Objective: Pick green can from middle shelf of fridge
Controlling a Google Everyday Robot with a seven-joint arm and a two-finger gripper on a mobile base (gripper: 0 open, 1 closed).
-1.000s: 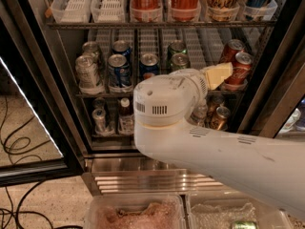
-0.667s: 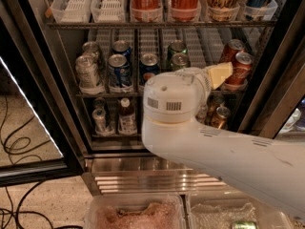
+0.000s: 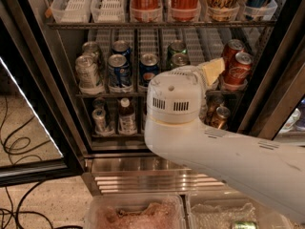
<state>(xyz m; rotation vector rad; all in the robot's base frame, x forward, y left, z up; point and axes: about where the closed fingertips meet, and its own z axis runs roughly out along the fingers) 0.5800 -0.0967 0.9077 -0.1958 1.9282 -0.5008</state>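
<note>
The green can (image 3: pixel 180 60) stands upright, long axis vertical, at the front of its lane on the middle shelf (image 3: pixel 147 41) of the fridge (image 3: pixel 47 80); the tool (image 3: pixel 211 70) hangs just right of it; whether it is open or closed I cannot tell.

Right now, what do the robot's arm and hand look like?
The arm is smooth, bulky white plastic, with a round drum-shaped joint bearing dark vent slots and small grey marks along the forearm. No cables show on it. The hand, up at the middle shelf, is a pale yellow wedge.
</note>
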